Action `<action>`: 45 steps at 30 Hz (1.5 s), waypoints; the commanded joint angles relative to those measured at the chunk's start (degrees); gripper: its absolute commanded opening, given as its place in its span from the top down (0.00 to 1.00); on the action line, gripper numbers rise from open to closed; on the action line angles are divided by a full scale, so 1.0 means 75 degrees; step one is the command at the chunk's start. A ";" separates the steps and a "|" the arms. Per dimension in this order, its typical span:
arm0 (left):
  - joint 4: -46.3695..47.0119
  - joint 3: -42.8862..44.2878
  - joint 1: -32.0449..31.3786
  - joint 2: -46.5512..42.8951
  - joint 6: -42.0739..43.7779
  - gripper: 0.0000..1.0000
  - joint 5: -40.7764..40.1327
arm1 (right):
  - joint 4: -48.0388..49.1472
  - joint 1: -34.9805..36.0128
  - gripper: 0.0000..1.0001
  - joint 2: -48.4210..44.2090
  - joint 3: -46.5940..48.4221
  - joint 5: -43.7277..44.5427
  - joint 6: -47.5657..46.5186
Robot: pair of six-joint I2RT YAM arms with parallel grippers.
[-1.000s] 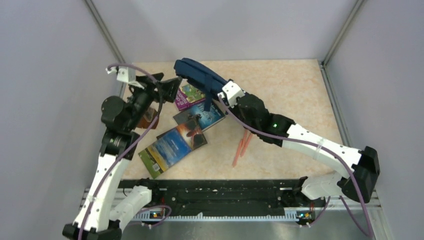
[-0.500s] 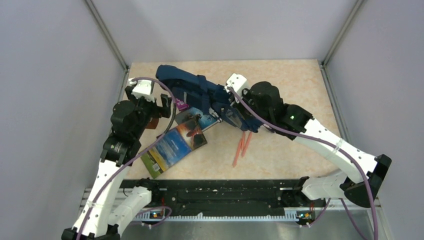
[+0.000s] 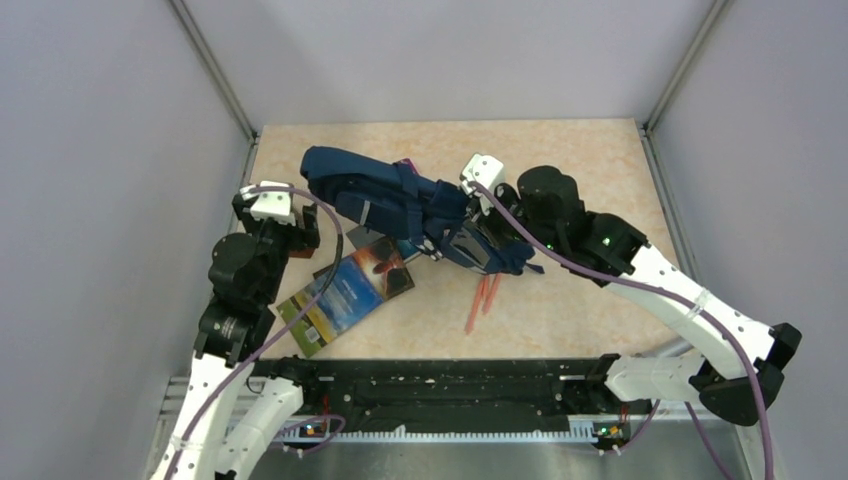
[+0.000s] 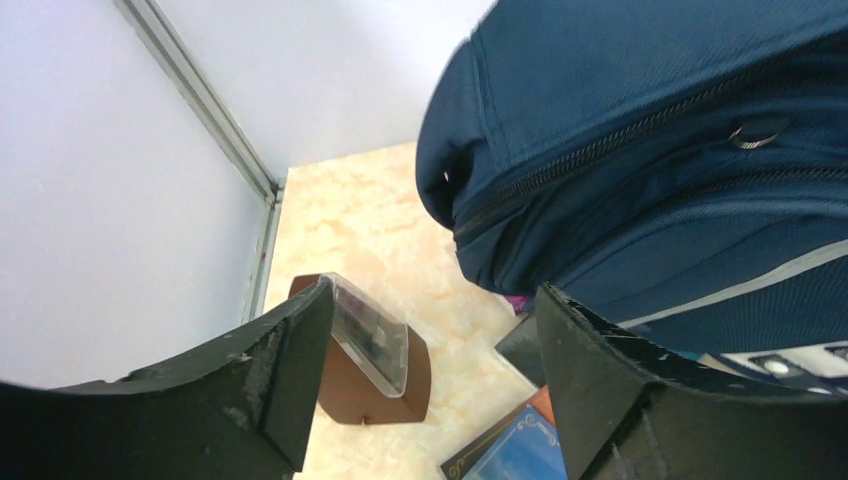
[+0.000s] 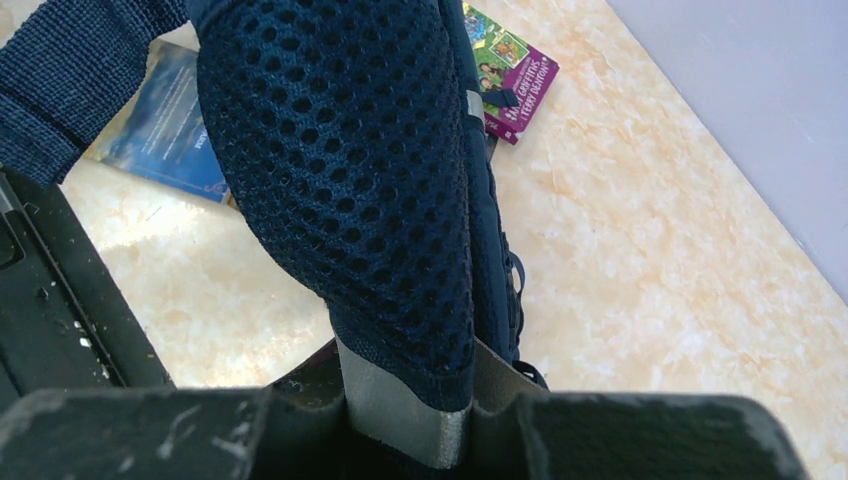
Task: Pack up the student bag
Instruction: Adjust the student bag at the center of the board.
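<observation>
The student bag (image 3: 385,195), navy with grey strips, hangs tilted above the books in the middle of the table. My right gripper (image 3: 478,240) is shut on its mesh padded strap (image 5: 350,170), with the strap's grey end between the jaws (image 5: 410,400). My left gripper (image 3: 300,228) is open and empty at the bag's left end, not touching it. In the left wrist view the bag (image 4: 650,150) fills the upper right, and the left gripper (image 4: 435,350) has nothing between its spread fingers (image 4: 270,380).
A blue book (image 3: 345,290) lies under the bag, with another (image 5: 165,130) and a purple book (image 5: 515,75) beside it. A brown block with a clear cover (image 4: 370,355) sits by the left wall. Orange pens (image 3: 483,300) lie near the middle front.
The right gripper has lifted the bag a little over the books, hiding the purple book from above. The left gripper has drawn back toward the near left.
</observation>
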 commanded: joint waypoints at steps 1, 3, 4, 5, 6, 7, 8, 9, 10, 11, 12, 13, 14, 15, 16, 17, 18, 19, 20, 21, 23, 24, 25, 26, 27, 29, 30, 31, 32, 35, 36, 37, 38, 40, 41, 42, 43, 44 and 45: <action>0.0877 -0.0218 0.0016 -0.0266 0.0291 0.25 -0.0067 | 0.1960 -0.0011 1.00 -0.0683 0.0799 -0.0141 0.0030; 0.0984 -0.0262 0.0012 -0.0236 0.0343 0.28 0.0521 | 0.1971 -0.0013 1.00 -0.0693 0.0786 -0.0427 0.0048; 0.0995 -0.0248 0.0012 -0.0174 0.0326 0.31 0.0658 | 0.1985 -0.0013 1.00 -0.0692 0.0780 -0.0470 0.0062; 0.0997 -0.0212 0.0010 -0.0095 0.0296 0.35 0.0704 | 0.2000 -0.0011 1.00 -0.0692 0.0766 -0.0503 0.0071; 0.0983 -0.0165 0.0019 -0.0013 0.0261 0.37 0.0721 | 0.2006 -0.0010 1.00 -0.0698 0.0764 -0.0523 0.0072; 0.0966 -0.0135 0.0020 0.0086 0.0252 0.37 0.0730 | 0.2019 -0.0012 1.00 -0.0707 0.0752 -0.0554 0.0077; 0.0956 -0.0097 0.0026 0.0168 0.0250 0.37 0.0751 | 0.2017 -0.0007 1.00 -0.0699 0.0754 -0.0596 0.0086; 0.0942 -0.0061 0.0021 0.0258 0.0247 0.36 0.0783 | 0.2010 -0.0012 1.00 -0.0703 0.0751 -0.0668 0.0083; 0.0945 -0.0022 0.0020 0.0356 0.0210 0.34 0.0793 | 0.1991 -0.0013 1.00 -0.0689 0.0755 -0.0745 0.0078; 0.0964 0.0008 0.0020 0.0418 0.0190 0.33 0.0788 | 0.1970 -0.0010 1.00 -0.0683 0.0766 -0.0810 0.0061; 0.0997 0.0031 0.0020 0.0467 0.0164 0.32 0.0794 | 0.1919 -0.0012 1.00 -0.0655 0.0789 -0.0885 0.0039; 0.1026 0.0048 0.0020 0.0521 0.0155 0.32 0.0818 | 0.1873 -0.0013 1.00 -0.0622 0.0806 -0.0959 -0.0016; 0.1031 0.0077 0.0020 0.0581 0.0132 0.39 0.0921 | 0.1804 -0.0013 1.00 -0.0585 0.0817 -0.1001 -0.0063; 0.1019 0.0095 0.0020 0.0619 0.0123 0.59 0.1062 | 0.1746 -0.0013 1.00 -0.0535 0.0826 -0.1022 -0.0115; 0.0954 0.0118 0.0020 0.0652 0.0149 0.80 0.1226 | 0.1720 -0.0011 1.00 -0.0479 0.0816 -0.1022 -0.0156; 0.0930 0.0122 0.0020 0.0666 0.0161 0.94 0.1279 | 0.1740 -0.0011 1.00 -0.0434 0.0781 -0.0966 -0.0166; 0.0928 0.0108 0.0020 0.0666 0.0158 1.00 0.1283 | 0.1804 -0.0010 1.00 -0.0382 0.0715 -0.0879 -0.0158; 0.0943 0.0080 0.0023 0.0643 0.0165 1.00 0.1286 | 0.1920 -0.0012 1.00 -0.0332 0.0626 -0.0816 -0.0148; 0.0958 0.0044 0.0020 0.0603 0.0173 1.00 0.1281 | 0.2111 -0.0013 1.00 -0.0297 0.0524 -0.0760 -0.0149; 0.0980 -0.0004 0.0020 0.0534 0.0183 1.00 0.1286 | 0.2273 -0.0011 1.00 -0.0250 0.0423 -0.0661 -0.0106; 0.0997 -0.0111 0.0020 0.0336 0.0162 1.00 0.1286 | 0.2480 -0.0022 1.00 -0.0073 0.0365 -0.0404 -0.0037; 0.0998 -0.0184 0.0020 0.0232 0.0152 1.00 0.1284 | 0.2566 -0.0023 1.00 0.0041 0.0380 -0.0250 -0.0021; 0.0978 -0.0222 0.0020 0.0149 0.0126 1.00 0.1261 | 0.2682 -0.0024 1.00 0.0168 0.0395 0.0020 -0.0001; 0.0930 -0.0237 0.0020 0.0092 0.0088 1.00 0.1192 | 0.2787 -0.0030 1.00 0.0301 0.0407 0.0305 -0.0003; 0.0848 -0.0230 0.0020 0.0057 0.0046 1.00 0.1101 | 0.2897 -0.0025 1.00 0.0440 0.0419 0.0687 -0.0035; 0.0612 -0.0131 0.0020 0.0111 -0.0052 1.00 0.0928 | 0.3153 -0.0024 0.94 0.0724 0.0412 0.1233 -0.0113; 0.0454 -0.0050 0.0020 0.0174 -0.0110 1.00 0.0853 | 0.3280 -0.0024 0.85 0.0863 0.0418 0.1468 -0.0151; 0.0276 0.0022 0.0026 0.0275 -0.0201 1.00 0.0772 | 0.3413 -0.0041 0.73 0.0992 0.0404 0.1661 -0.0175; 0.0144 0.0084 0.0031 0.0367 -0.0257 1.00 0.0683 | 0.3532 -0.0066 0.62 0.1105 0.0389 0.1836 -0.0164; -0.0231 0.0313 0.0069 0.0769 -0.0392 1.00 0.0344 | 0.3868 -0.0180 0.31 0.1371 0.0351 0.2303 -0.0058; -0.0369 0.0391 0.0092 0.0899 -0.0450 1.00 0.0257 | 0.3943 -0.0217 0.25 0.1413 0.0339 0.2472 -0.0052; -0.0461 0.0471 0.0117 0.1034 -0.0507 1.00 0.0197 | 0.4020 -0.0220 0.19 0.1433 0.0314 0.2682 -0.0052; -0.0537 0.0544 0.0143 0.1158 -0.0581 1.00 0.0154 | 0.4056 -0.0223 0.15 0.1418 0.0290 0.2844 -0.0036; -0.0703 0.0686 0.0197 0.1411 -0.0707 1.00 0.0059 | 0.4202 -0.0221 0.10 0.1258 0.0156 0.2953 -0.0006; -0.0757 0.0741 0.0231 0.1502 -0.0764 1.00 0.0023 | 0.4290 -0.0223 0.09 0.1142 0.0059 0.2931 0.0001; -0.0790 0.0768 0.0266 0.1559 -0.0787 1.00 -0.0017 | 0.4359 -0.0217 0.08 0.0995 -0.0027 0.2906 0.0031; -0.0795 0.0775 0.0295 0.1581 -0.0815 1.00 -0.0047 | 0.4371 -0.0223 0.07 0.0846 -0.0123 0.2898 0.0071; -0.0774 0.0759 0.0317 0.1576 -0.0839 1.00 -0.0073 | 0.4471 -0.0226 0.06 0.0691 -0.0229 0.2917 0.0126; -0.0742 0.0737 0.0350 0.1548 -0.0871 1.00 -0.0123 | 0.4588 -0.0252 0.04 0.0531 -0.0317 0.2969 0.0220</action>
